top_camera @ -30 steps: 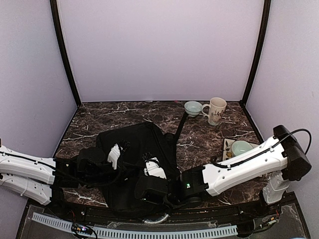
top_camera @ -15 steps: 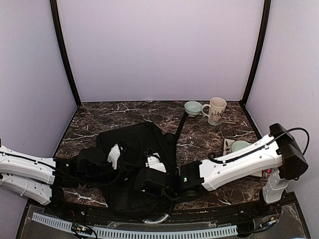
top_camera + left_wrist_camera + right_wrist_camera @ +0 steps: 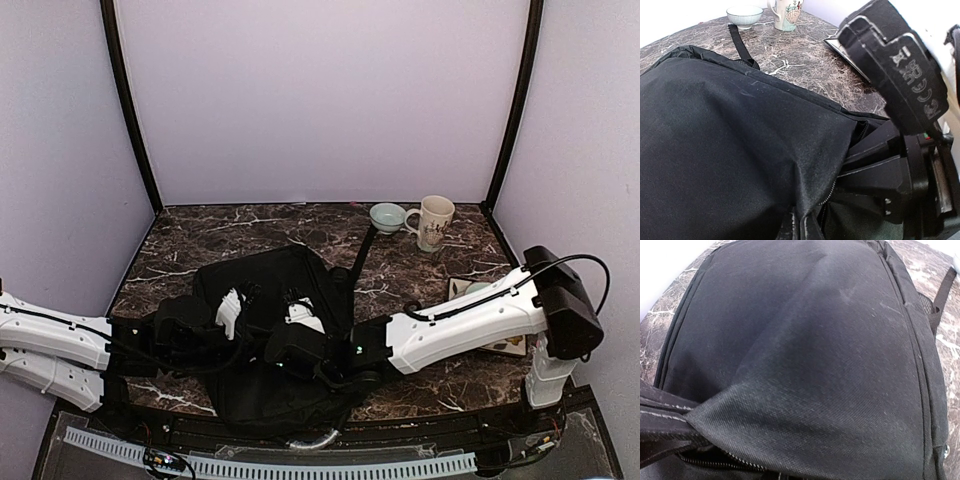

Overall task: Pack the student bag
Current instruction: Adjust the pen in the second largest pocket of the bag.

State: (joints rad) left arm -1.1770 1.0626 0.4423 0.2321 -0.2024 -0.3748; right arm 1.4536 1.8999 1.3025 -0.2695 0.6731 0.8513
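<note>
Swung farther left, the right arm (image 3: 470, 325) reaches over the student bag (image 3: 272, 282) lying on the counter (image 3: 200, 235), its jaws' state impossible to tell, while the jaws of the left arm (image 3: 60, 345) pinch the bag's fabric.

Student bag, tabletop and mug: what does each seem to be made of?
The student bag looks like black woven synthetic fabric, matte: a fine diagonal weave shows, and it creases softly. The tabletop looks like dark marble with white veins; it could be a printed laminate. The mug seems glazed ceramic, cream with a painted pattern.
</note>
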